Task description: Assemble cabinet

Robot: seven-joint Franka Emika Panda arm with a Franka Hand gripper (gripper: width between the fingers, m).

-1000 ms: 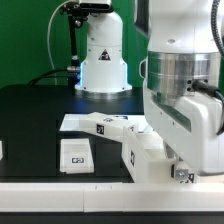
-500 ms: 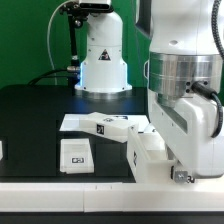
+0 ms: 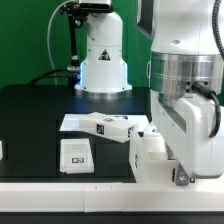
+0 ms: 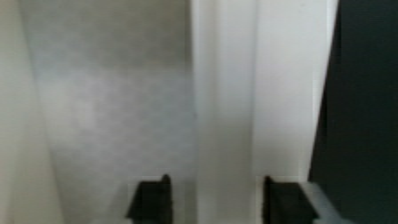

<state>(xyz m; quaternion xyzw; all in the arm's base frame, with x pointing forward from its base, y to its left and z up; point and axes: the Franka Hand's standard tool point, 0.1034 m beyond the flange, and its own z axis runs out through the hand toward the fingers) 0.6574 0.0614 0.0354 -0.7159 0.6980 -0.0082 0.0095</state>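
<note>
Cabinet (image 3: pixel 148 155) slid sideways: white, tagged box.

Robotics lab for sure: white robot arm (image 3: pixel 185 100) filling the frame's right, white domed robot base (image 3: pixel 103 60) top centre, matte black tabletop (image 3: pixel 40 110), green backdrop (image 3: pixel 25 40) upper left, white plastic cabinet parts (image 3: pixel 76 154) wearing square black-and-white tags.
</note>
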